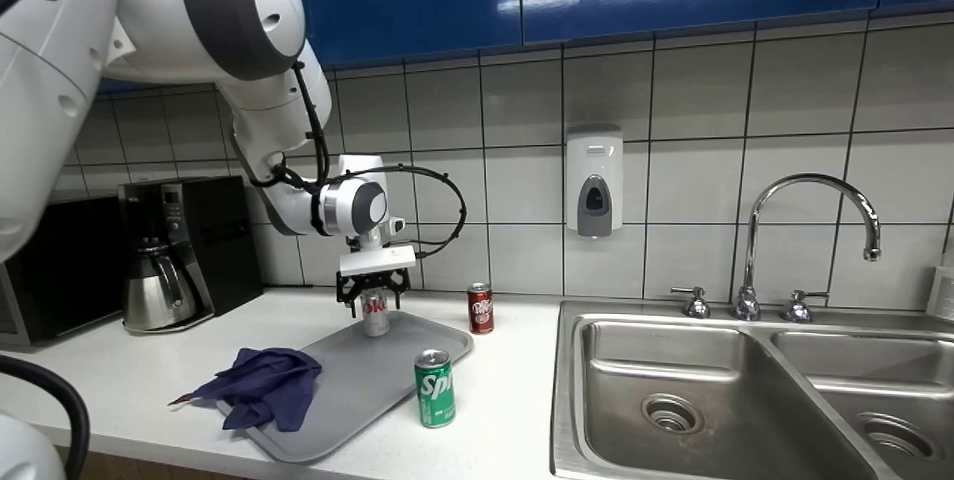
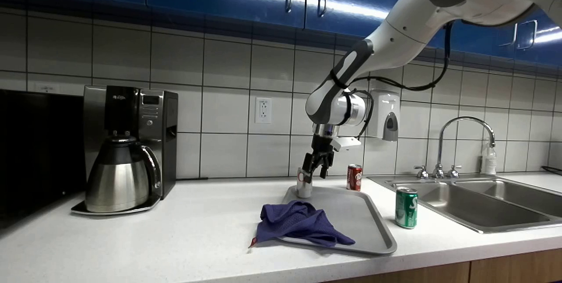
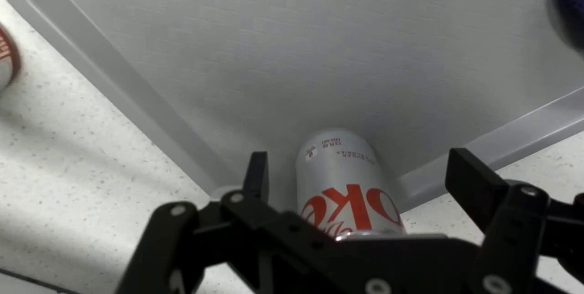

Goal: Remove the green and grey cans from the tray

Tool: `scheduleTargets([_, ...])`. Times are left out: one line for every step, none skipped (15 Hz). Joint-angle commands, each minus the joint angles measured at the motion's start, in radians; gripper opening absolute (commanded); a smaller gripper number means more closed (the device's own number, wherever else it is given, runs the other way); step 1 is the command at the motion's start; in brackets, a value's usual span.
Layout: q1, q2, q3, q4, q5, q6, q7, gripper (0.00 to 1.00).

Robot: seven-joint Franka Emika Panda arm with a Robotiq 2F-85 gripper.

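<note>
One green can (image 1: 435,390) stands upright on the white counter (image 1: 507,405), off the tray (image 1: 373,376) and just beside its long edge. A purple cloth (image 1: 277,387) lies crumpled over the opposite side, partly on the tray and partly on the counter. Farther back, the grey can (image 3: 342,166) stands upright on the tray, inside its rear corner. I have the gripper (image 3: 358,166) positioned over this can. Tool state: released; the fingers (image 3: 258,177) are spread, one on each side, and my wrist view shows a gap between each finger and the can. Behind the tray, the red can (image 1: 481,310) stands upright on the counter near the tiled wall (image 1: 447,115). A soap dispenser (image 1: 595,189) is mounted on the wall, below the blue cabinets (image 1: 410,3).
</note>
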Motion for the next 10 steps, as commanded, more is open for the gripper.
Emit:
scheduleTargets([0.009,0.043,0.004,0.084,-0.036,-0.057,0.040,1.00])
scheduleTargets([0.011,0.052,0.004,0.097,-0.037,-0.062,0.040,1.00])
scheduleTargets([0.016,0.060,0.002,0.109,-0.039,-0.065,0.046,1.00])
scheduleTargets([0.017,0.066,0.002,0.119,-0.040,-0.071,0.047,1.00])
scheduleTargets([0.022,0.075,0.000,0.133,-0.043,-0.073,0.054,1.00])
scheduleTargets([0.024,0.082,0.000,0.143,-0.045,-0.077,0.056,1.00])
scheduleTargets([0.028,0.090,-0.002,0.154,-0.050,-0.079,0.060,1.00])
scheduleTargets([0.030,0.098,-0.002,0.166,-0.053,-0.084,0.063,1.00])
scheduleTargets([0.032,0.104,-0.002,0.176,-0.057,-0.087,0.065,1.00])
scheduleTargets([0.033,0.110,-0.002,0.183,-0.060,-0.090,0.066,1.00])
